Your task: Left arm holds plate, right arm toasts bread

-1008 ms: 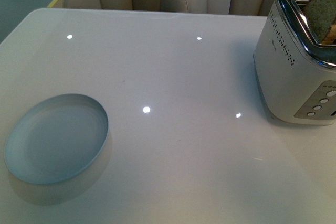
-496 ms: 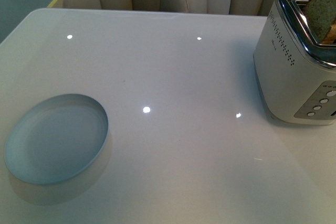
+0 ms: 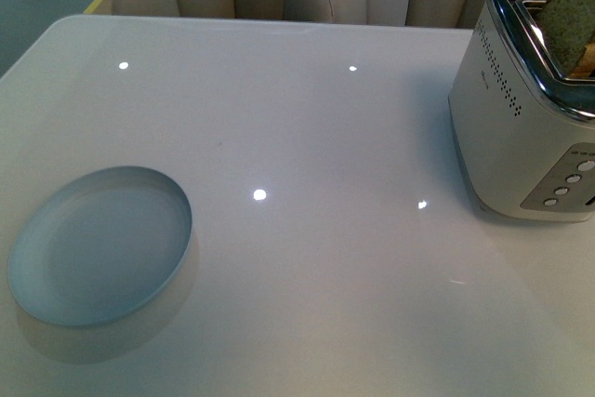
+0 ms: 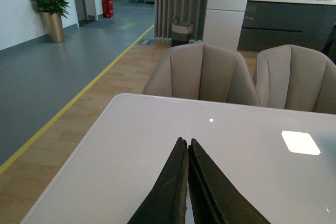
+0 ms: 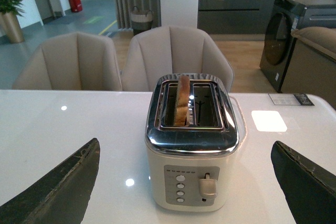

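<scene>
Ahead you see the pale-blue plate (image 3: 99,245) near the table's (image 3: 307,127) left edge, far from the toaster (image 3: 525,109) holding the bread (image 3: 569,13); your left gripper (image 4: 187,142) shows jaws pressed together, seemingly empty; your right gripper (image 5: 186,156) is spread wide, facing the toaster.

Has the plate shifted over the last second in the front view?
No. The plate keeps the same spot relative to the toaster and the table's near-left edge.
</scene>
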You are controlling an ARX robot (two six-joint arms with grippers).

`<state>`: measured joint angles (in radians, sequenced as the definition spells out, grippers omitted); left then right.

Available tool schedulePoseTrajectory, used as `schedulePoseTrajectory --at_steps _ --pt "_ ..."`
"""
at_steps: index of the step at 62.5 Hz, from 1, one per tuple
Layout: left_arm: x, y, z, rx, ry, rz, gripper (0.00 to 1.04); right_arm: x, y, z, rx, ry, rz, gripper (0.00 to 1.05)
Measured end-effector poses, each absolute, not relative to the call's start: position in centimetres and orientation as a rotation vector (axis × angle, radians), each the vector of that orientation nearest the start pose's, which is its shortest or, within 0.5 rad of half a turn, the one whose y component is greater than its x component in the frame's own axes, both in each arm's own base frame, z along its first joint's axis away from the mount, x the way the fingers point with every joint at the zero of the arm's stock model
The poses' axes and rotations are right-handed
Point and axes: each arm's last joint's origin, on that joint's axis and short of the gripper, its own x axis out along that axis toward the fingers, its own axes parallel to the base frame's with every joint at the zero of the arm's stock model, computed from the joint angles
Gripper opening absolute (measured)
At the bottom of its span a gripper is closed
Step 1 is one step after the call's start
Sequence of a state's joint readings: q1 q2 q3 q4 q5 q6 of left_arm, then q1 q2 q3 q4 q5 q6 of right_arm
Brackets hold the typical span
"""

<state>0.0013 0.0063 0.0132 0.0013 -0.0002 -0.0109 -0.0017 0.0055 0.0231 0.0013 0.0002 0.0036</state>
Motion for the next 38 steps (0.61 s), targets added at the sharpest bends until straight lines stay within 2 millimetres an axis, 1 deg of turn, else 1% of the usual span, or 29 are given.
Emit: schedulePoseTrajectory --at_steps 8,11,17,18,21,25,30,32,34,36,38 --pt "9.73 0.01 16.76 -0.011 -0.008 0.001 0.04 9.66 -0.02 17.11 0.004 -0.019 -0.002 0.96" --pt "9.73 0.01 16.76 -0.011 -0.008 0.001 0.12 9.66 -0.02 17.11 0.003 -0.019 -0.002 0.96" --pt "9.73 0.01 16.76 -0.011 -0.008 0.001 0.31 9.66 -0.02 17.11 0.003 -0.019 -0.002 0.96" --pt "9.73 0.01 16.78 -0.011 -0.009 0.001 0.33 9.66 -0.02 17.11 0.004 -0.019 -0.002 0.96" --pt "9.73 0.01 16.76 -0.011 -0.008 0.001 0.44 9.66 -0.02 17.11 0.003 -0.019 -0.002 0.96" --pt "9.73 0.01 16.76 -0.011 -0.008 0.001 0.54 9.66 -0.02 17.11 0.004 -0.019 -0.002 0.96" --pt "9.73 0.01 16.76 -0.011 -0.008 0.001 0.70 9.66 -0.02 17.11 0.004 -0.019 -0.002 0.96" --pt "9.73 0.01 16.76 -0.011 -0.008 0.001 0.74 9.66 -0.02 17.11 0.003 -0.019 -0.002 0.96" --pt "9.73 0.01 16.76 -0.011 -0.008 0.001 0.82 9.66 -0.02 17.11 0.004 -0.019 -0.002 0.96" --pt "9.73 0.01 16.76 -0.011 -0.008 0.001 0.87 9.66 -0.02 17.11 0.004 -0.019 -0.002 0.96" --pt "9.73 0.01 16.76 -0.011 -0.008 0.001 0.94 9.66 -0.02 17.11 0.004 -0.019 -0.002 0.96"
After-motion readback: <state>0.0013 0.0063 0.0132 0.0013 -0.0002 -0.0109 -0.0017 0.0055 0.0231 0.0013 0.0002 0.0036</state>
